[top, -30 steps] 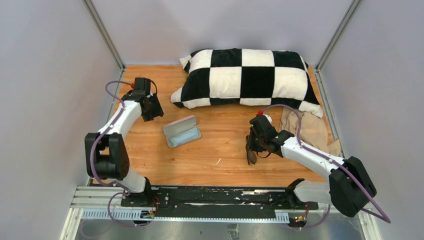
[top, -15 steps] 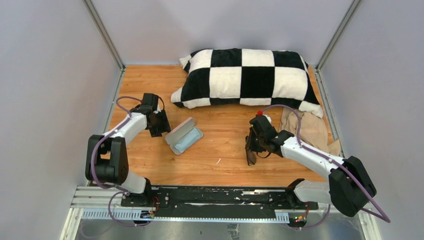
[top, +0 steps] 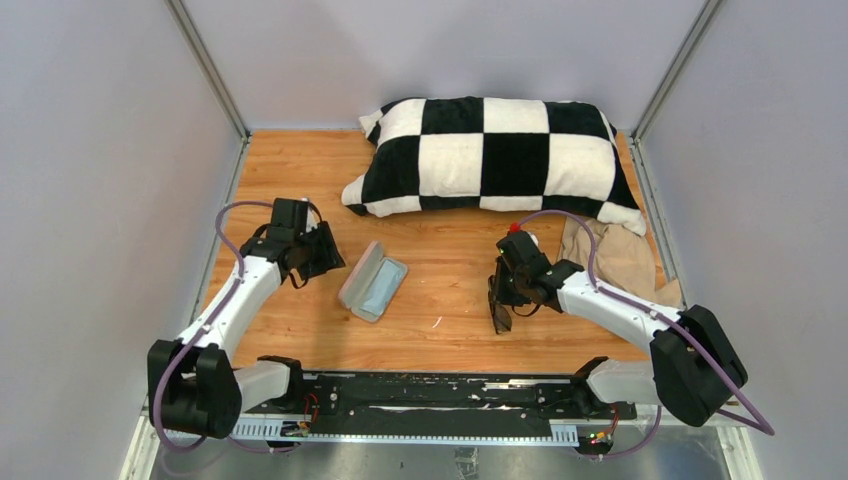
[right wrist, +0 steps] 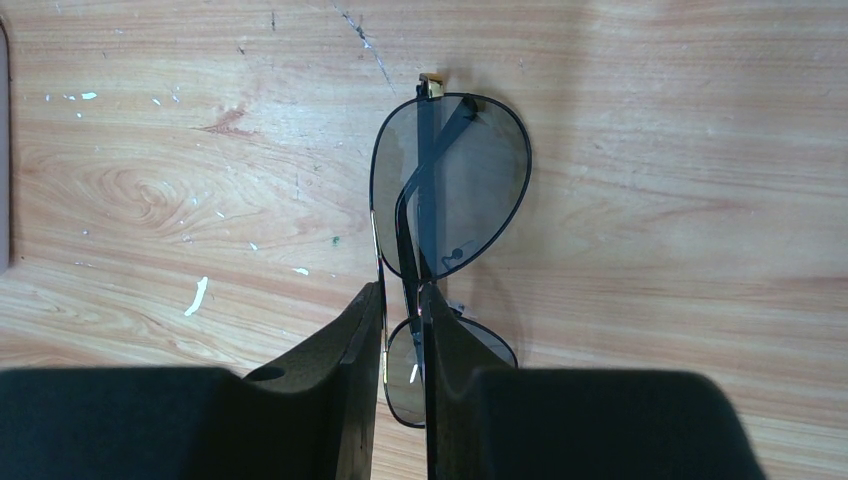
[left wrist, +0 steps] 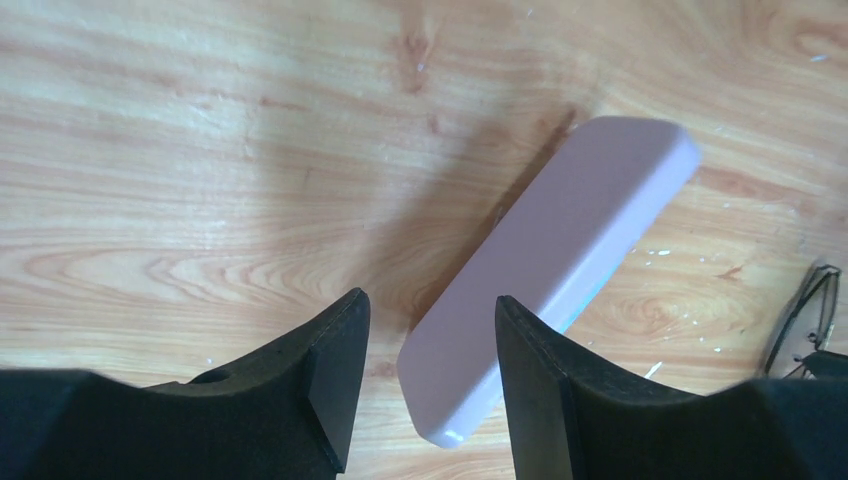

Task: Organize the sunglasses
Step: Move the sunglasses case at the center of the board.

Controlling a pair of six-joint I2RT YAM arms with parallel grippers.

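The sunglasses (right wrist: 450, 180), dark-lensed with a thin dark frame and folded arms, hang just above the wooden table, right of centre (top: 499, 312). My right gripper (right wrist: 402, 310) is shut on them near the bridge; one lens sticks out past the fingertips. The pinkish-grey case (top: 358, 282) lies left of centre with its lid up and a light blue cloth (top: 383, 291) inside. My left gripper (left wrist: 432, 375) stands open at the case's left, and the near end of the lid (left wrist: 560, 260) lies beyond its fingers. The sunglasses (left wrist: 808, 318) also show at the left wrist view's right edge.
A black-and-white checkered pillow (top: 495, 155) fills the back of the table. A beige cloth (top: 612, 258) lies at the right, behind my right arm. Grey walls and metal posts close in the left, right and back. A white speck (top: 437, 322) sits near the front.
My left arm swung forward and to the right, and the case turned from lying crosswise to pointing more front-to-back, sliding slightly forward. The right gripper drifted a little left with the sunglasses.
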